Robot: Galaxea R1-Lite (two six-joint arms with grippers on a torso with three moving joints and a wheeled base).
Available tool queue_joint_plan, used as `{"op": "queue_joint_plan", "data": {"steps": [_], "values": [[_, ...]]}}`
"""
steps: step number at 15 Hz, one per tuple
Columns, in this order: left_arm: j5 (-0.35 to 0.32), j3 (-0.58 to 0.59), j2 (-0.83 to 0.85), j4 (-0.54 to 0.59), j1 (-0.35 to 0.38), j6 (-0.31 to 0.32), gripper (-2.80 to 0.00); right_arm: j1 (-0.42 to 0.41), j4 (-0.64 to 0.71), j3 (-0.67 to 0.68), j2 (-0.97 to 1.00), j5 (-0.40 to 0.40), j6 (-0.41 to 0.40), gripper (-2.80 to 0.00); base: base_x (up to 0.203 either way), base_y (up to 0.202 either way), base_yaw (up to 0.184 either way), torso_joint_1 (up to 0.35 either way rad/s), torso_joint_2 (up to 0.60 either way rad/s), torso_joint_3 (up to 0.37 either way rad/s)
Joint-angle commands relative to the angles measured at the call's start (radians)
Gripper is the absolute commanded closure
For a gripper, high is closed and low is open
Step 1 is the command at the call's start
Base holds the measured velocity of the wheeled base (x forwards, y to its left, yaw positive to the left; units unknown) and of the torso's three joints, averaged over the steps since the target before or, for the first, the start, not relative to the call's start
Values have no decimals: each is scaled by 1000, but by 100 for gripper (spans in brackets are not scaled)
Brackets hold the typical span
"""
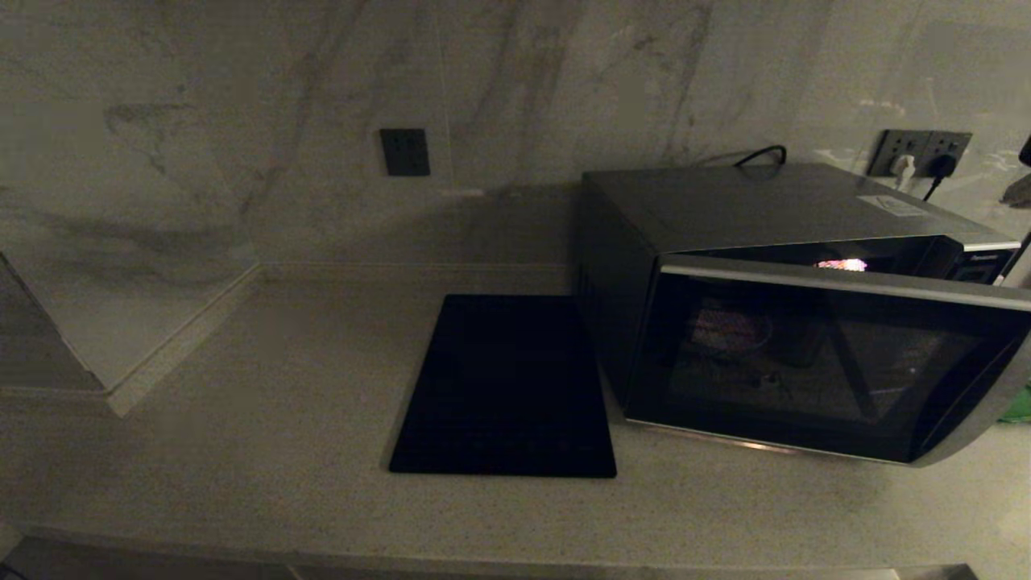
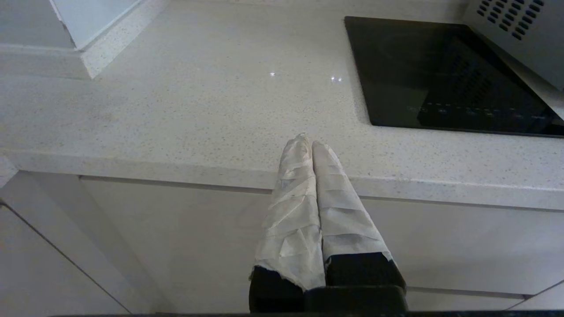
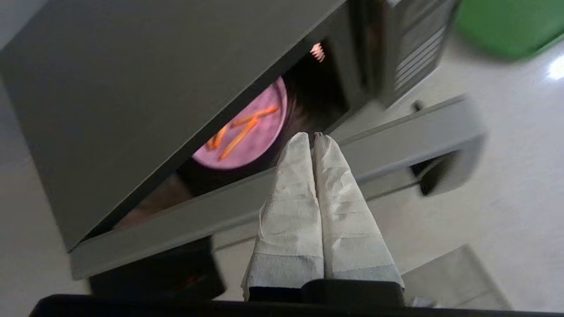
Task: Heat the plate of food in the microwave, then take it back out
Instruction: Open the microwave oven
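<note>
The worktop [image 1: 242, 451] carries the microwave [image 1: 773, 209] at about three o'clock in the head view, with a flat black mat [image 1: 503, 387] just beside it toward nine o'clock. The microwave's dark glass door [image 1: 813, 362] stands ajar, swung partway out from the cabinet, and a lit gap shows along its top edge.

Inside that gap, in the right wrist view, sits the plate of food [image 3: 253, 132]: a small pink plate with a few orange fries, resting in the cavity behind the half-open door. So the loading looks done. Whether the heating has run cannot be told from here; judging by the door, either it is about to be shut for heating or it has been pulled open to fetch the plate. Taking the plate back out to the worktop is clearly left.

A green tray [image 3: 506, 24] lies on the worktop beyond the microwave's far side, seen only at the edge.

The right gripper [image 3: 313, 137] hovers just in front of the door's edge, pointing at the opening. Its jaws are pressed together and hold nothing; whether the tips touch the door I cannot tell.

The left gripper [image 2: 308, 143] is parked low at the front edge of the worktop, toward seven o'clock of the mat, jaws pressed together and empty.
</note>
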Motion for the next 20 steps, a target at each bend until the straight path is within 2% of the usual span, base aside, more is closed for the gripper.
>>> {"op": "queue_joint_plan", "data": {"steps": [1,8,20], "values": [[1,0,0,-1,0,-1,0,-22,3,-5,52,2,5,0,0,0,0,0,0,0],[1,0,0,-1,0,-1,0,-166,-66,-6,173,4,-6,0,0,0,0,0,0,0],[1,0,0,-1,0,-1,0,-187,-83,34,230,6,-7,0,0,0,0,0,0,0]]}}
